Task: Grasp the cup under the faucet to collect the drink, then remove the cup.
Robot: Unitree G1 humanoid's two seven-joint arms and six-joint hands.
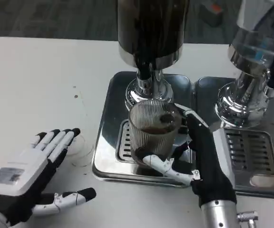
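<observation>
Right robot hand (194,159) grasps the cup (153,130), its fingers wrapped round the lower wall from the right and front, while the left robot hand (32,173) lies released on the counter (42,76), fingers apart and nothing in them.

Going from the biggest thing down: the counter carries two dispensers side by side. The dispenser (151,28) in the middle is dark and stands on a steel tray (106,142); the second dispenser (256,57) to its right is clear and stands on its own tray (256,166). The cup is held upright above the grate of the middle tray, directly below the faucet (144,71). It is ribbed and see-through, and a shallow layer of dark drink (153,129) shows inside, well short of the rim.

As for progress, the grasp looks done and filling seems begun, to judge by the liquid in the cup. Whether drink is flowing now I cannot tell; no stream is plain between faucet and cup. What is left, by my reading, is to finish collecting and then draw the cup out from under the faucet and away from the tray.

The left robot hand lies well apart from the tray, touching only the counter.
</observation>
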